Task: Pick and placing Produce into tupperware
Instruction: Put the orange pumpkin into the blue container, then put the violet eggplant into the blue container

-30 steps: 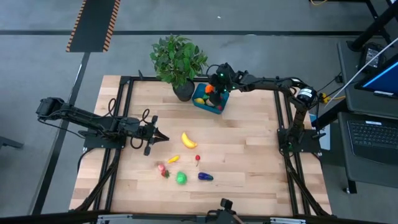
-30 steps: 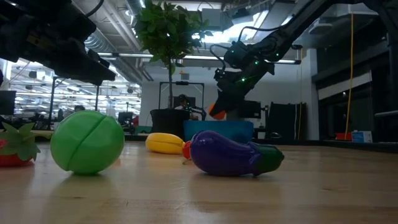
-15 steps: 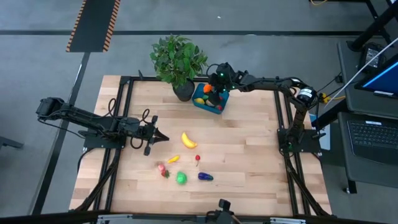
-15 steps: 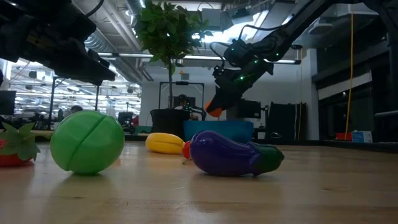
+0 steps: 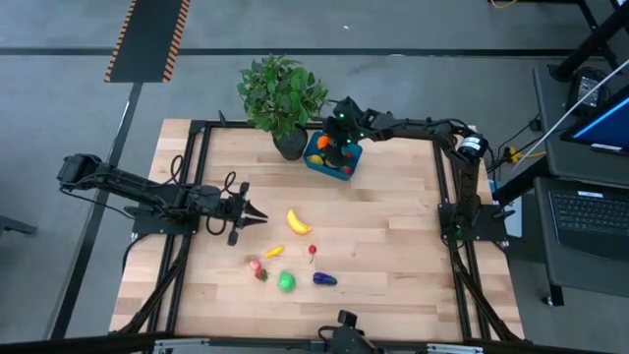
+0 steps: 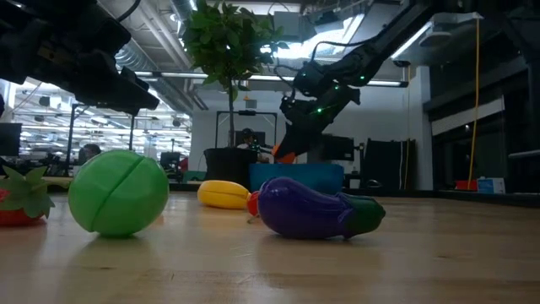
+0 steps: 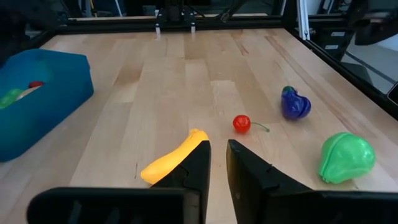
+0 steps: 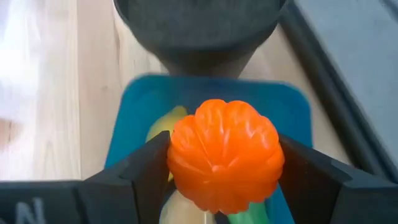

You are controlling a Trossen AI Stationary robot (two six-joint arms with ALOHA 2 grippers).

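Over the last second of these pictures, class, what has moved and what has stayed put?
The right pincer, clamped on the orange, has shifted a little toward the potted plant above the tupperware; the orange is not released. The left pincer stays by the banana, its fingers a slit apart. The green piece, eggplant and cherry have not moved.

Teal-blue tupperware (image 5: pixel 330 160); orange fruit (image 8: pixel 225 154); yellow banana (image 5: pixel 298 222); green piece (image 5: pixel 286 282); purple eggplant (image 5: pixel 324 279).
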